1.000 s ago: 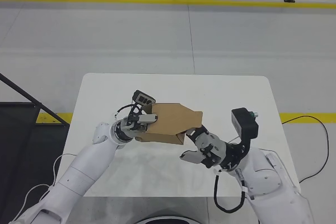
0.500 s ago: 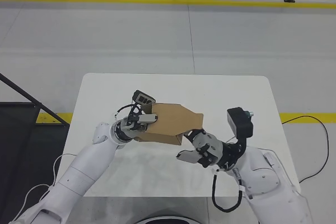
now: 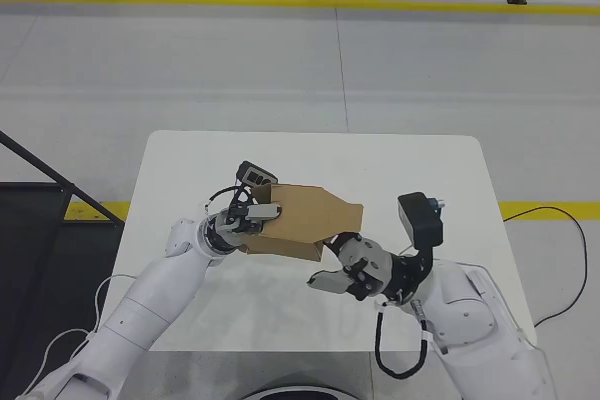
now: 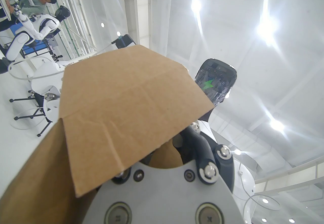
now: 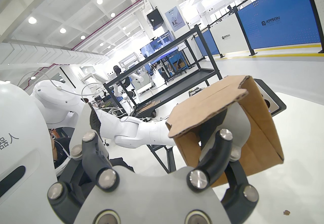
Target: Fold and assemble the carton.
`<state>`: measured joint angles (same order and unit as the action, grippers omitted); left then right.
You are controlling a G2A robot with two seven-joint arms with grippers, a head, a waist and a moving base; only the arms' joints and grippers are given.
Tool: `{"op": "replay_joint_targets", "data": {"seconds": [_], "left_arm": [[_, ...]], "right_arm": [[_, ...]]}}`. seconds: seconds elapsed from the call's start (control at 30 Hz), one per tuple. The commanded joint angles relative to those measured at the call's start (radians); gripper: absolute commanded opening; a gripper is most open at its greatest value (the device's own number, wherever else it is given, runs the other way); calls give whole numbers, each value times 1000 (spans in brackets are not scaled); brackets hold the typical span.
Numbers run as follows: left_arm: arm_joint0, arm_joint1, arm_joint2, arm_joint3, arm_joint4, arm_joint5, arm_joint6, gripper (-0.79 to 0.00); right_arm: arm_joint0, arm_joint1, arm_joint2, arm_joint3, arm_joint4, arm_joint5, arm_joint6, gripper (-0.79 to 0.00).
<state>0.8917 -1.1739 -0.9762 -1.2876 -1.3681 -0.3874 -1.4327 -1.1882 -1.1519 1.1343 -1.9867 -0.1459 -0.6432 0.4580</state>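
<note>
Carton (image 3: 300, 222) opened into a tube at mid-surface (image 3: 420, 170), left gripper (image 3: 248, 215) clamped on its left end; right gripper (image 3: 325, 263) spread open, one finger under the right-end flap; end flaps apparently unclosed, so roughly midway.

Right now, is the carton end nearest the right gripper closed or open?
Open: the right wrist view shows an end flap of the carton jutting out, with one finger of the right gripper under it.

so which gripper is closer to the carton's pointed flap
Right. The right gripper is at the pointed flap, one finger under it; the left gripper holds the opposite end of the carton.
</note>
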Motion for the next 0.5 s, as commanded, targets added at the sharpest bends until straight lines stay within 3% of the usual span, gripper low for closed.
{"op": "replay_joint_targets", "data": {"seconds": [0.0,0.47], "left_arm": [[0,0,0,0,0,0,0,-785],[0,0,0,0,0,0,0,-785]], "right_arm": [[1,0,3,1,1,-2,-4,0],[-82,14,113,-38,42,-77,-36,0]]}}
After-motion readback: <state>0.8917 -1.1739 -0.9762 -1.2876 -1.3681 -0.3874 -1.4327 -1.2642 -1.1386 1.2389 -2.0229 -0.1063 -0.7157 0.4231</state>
